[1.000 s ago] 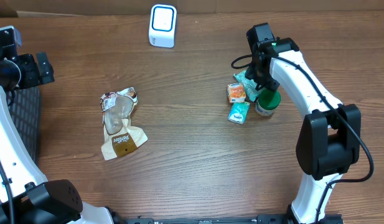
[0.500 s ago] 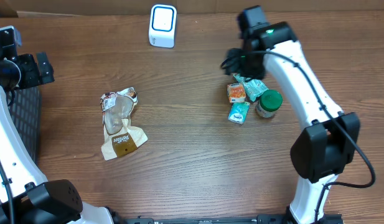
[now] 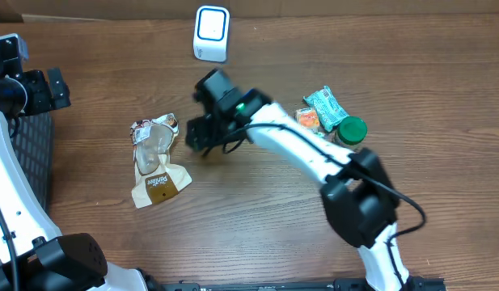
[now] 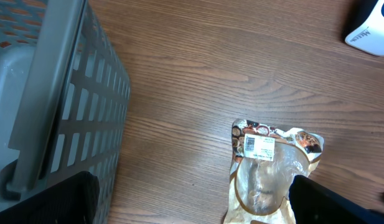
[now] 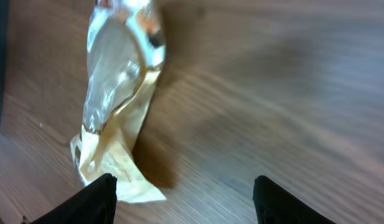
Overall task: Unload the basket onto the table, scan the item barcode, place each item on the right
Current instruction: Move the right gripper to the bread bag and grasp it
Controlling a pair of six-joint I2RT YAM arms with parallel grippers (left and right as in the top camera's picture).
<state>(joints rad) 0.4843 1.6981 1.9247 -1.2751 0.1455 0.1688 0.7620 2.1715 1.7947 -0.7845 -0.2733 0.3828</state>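
Overhead, the crumpled tan-and-clear plastic snack bag (image 3: 156, 158) lay flat on the brown wooden table (image 3: 257, 234), toward 9 o'clock from its middle; the right gripper (image 3: 194, 136) hung just beside the bag's upper end, at its 3 o'clock; the white box-shaped barcode scanner (image 3: 211, 32) stood at the 12 o'clock edge; a small orange packet (image 3: 307, 120), a teal foil packet (image 3: 326, 103) and a green-lidded jar (image 3: 350, 129) clustered at 3 o'clock, well apart from the bag; the left gripper (image 3: 47, 89) sat far out at 10 o'clock above a grey slatted plastic basket (image 3: 31, 153)

In the left wrist view, the left gripper (image 4: 195, 202) stood spread wide and empty; the snack bag lay at 5 o'clock, a white barcode label (image 4: 259, 145) facing up near its top; the basket filled 9 o'clock

In the blurred right wrist view, the right gripper (image 5: 188, 202) stood parted with nothing between its fingers; the bag lay at 10 o'clock
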